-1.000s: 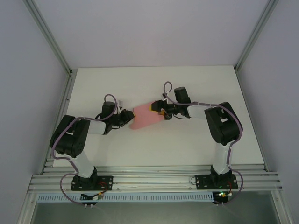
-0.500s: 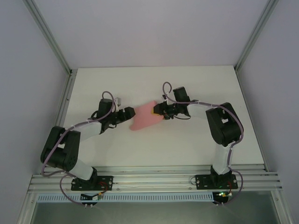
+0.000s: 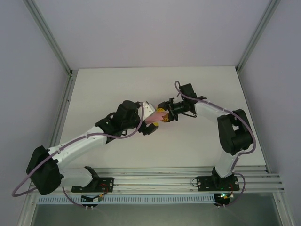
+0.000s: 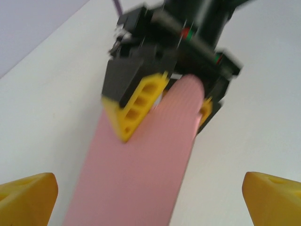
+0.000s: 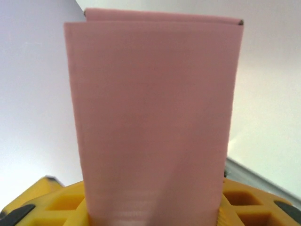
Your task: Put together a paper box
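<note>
The pink thin-card paper box (image 3: pixel 151 114), a flat folded rectangle, is over the middle of the white table (image 3: pixel 108 89), between my two arms. I see the right gripper (image 3: pixel 163 117) clamped on one end of it, its yellow fingers (image 4: pixel 136 106) pinching both side edges. The left gripper (image 4: pixel 150 202) stands wide open, its yellow tips on either side of the box's other end, touching nothing.

I count 1 paper box (image 3: pixel 151 115). At its left end, 1 left gripper (image 3: pixel 148 124); at its right end, 1 right gripper (image 3: pixel 162 116): 2 grippers logged. Beneath the paper box, 1 table (image 3: pixel 117 84).
</note>
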Action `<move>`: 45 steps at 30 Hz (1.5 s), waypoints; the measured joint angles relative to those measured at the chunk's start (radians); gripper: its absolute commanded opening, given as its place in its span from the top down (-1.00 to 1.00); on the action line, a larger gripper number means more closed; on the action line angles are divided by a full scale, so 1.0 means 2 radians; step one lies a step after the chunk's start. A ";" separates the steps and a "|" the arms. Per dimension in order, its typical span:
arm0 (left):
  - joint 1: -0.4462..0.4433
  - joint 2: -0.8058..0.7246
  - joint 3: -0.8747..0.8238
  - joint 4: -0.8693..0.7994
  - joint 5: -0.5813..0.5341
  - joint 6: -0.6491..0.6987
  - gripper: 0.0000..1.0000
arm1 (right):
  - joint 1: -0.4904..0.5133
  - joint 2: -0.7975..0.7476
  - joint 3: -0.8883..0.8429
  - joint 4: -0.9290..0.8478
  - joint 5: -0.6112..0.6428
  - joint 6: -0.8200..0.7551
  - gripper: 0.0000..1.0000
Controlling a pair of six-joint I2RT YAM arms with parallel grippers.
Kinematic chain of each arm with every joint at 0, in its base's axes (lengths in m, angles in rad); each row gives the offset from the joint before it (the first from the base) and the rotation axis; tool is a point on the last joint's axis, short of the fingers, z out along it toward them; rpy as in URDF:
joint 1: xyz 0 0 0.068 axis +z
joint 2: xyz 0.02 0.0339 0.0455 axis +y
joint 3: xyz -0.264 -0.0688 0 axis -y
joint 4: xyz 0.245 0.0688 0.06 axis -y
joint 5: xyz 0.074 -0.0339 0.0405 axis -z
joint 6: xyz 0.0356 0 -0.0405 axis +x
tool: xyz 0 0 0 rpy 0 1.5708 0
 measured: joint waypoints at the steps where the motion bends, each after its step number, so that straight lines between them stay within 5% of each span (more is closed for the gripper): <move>1: 0.000 0.000 0.001 -0.012 -0.006 0.014 -0.99 | 0.000 -0.003 0.000 -0.007 -0.004 0.008 0.35; 6: 0.000 0.016 0.038 -0.115 -0.023 0.068 -0.90 | -0.006 -0.031 -0.005 -0.046 -0.017 0.036 0.35; 12: 0.000 0.016 0.044 -0.146 -0.040 0.099 -0.86 | -0.016 -0.051 -0.009 -0.073 -0.030 0.046 0.34; 25: 0.000 0.036 0.085 -0.195 -0.019 0.131 0.01 | -0.023 -0.053 -0.011 -0.083 -0.050 0.064 0.27; 33: 0.000 0.037 0.086 -0.184 -0.012 0.137 0.30 | -0.028 -0.063 -0.021 -0.063 -0.047 0.087 0.20; 35: 0.000 0.037 0.086 -0.182 -0.012 0.137 0.34 | -0.029 -0.066 -0.024 -0.056 -0.046 0.091 0.09; 38: 0.000 0.037 0.086 -0.179 -0.009 0.136 0.37 | -0.029 -0.071 -0.028 -0.051 -0.045 0.096 -0.35; 39: 0.000 0.037 0.086 -0.177 -0.008 0.135 0.37 | -0.029 -0.073 -0.029 -0.048 -0.044 0.097 -0.97; 45: 0.000 0.039 0.086 -0.170 -0.001 0.135 0.35 | -0.040 -0.102 -0.029 -0.074 -0.017 0.072 -1.00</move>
